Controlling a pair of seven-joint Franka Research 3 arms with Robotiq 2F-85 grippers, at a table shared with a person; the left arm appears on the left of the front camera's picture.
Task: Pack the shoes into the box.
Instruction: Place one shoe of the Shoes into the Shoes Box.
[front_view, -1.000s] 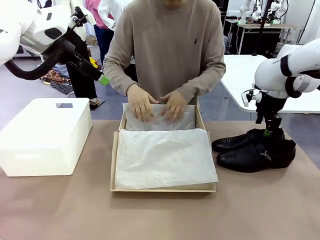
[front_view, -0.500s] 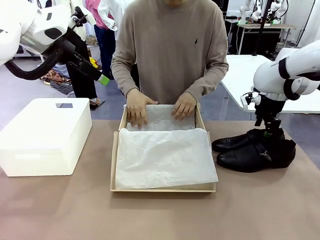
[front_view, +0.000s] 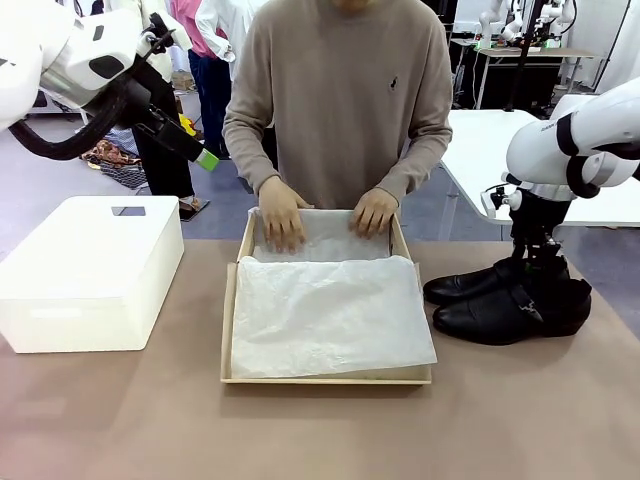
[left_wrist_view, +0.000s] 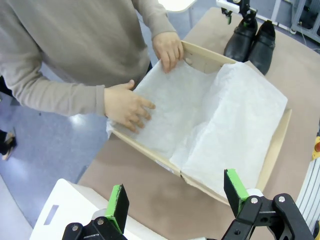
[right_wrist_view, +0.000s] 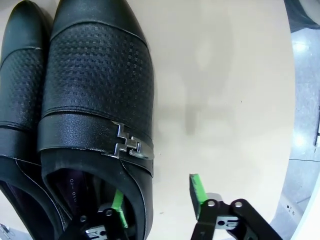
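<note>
The shoes (front_view: 505, 300), a black pair with side buckles, stand side by side on the table to the right of the box (front_view: 228, 330). The tan box is lined with white tissue paper (front_view: 330, 315). My right gripper (front_view: 535, 265) is down at the heel end of the pair. In the right wrist view it (right_wrist_view: 157, 200) is open and straddles the side wall of one shoe (right_wrist_view: 95, 100): one finger is inside the opening, and the other is outside, a small gap away. My left gripper (front_view: 190, 145) hangs open, high at the left.
A person at the far side presses both hands (front_view: 283, 215) on the tissue at the box's far end. A white plastic bin (front_view: 90, 270) sits on the table's left. The brown tabletop in front of the box is bare.
The person's hands have slid apart toward the box's far corners and flattened the tissue. My right gripper has moved down a little; my left arm has not visibly moved.
</note>
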